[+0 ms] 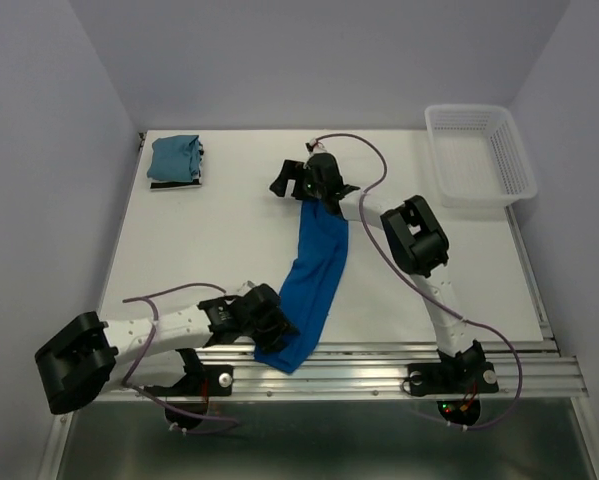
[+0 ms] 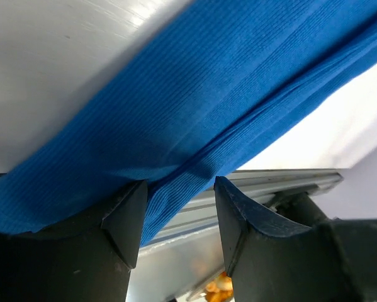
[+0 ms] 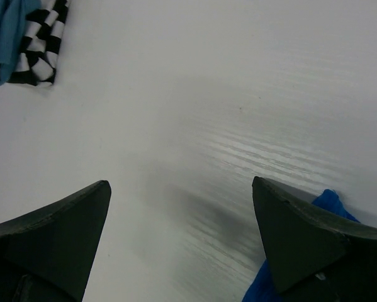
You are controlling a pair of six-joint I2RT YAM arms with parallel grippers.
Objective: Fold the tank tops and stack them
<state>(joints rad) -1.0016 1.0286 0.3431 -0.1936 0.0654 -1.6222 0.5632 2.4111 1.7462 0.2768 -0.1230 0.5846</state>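
Note:
The royal blue tank top (image 1: 314,270) lies as a long narrow strip from the table's middle to the near edge, its lower end hanging over the rail. My left gripper (image 1: 277,322) is at that lower end; in the left wrist view (image 2: 179,189) its jaws are apart, with the blue fabric (image 2: 194,100) draped over the left finger and its edge between them. My right gripper (image 1: 297,180) is open at the strip's far end, over bare table (image 3: 180,185), with blue fabric (image 3: 330,204) beside its right finger. The teal top (image 1: 173,157) lies folded on the checkered top (image 1: 175,185) at back left.
A white lattice basket (image 1: 479,155) stands at the back right corner. The metal rail (image 1: 379,365) runs along the near edge. Walls close the table on the left, back and right. The folded stack also shows in the right wrist view (image 3: 40,56).

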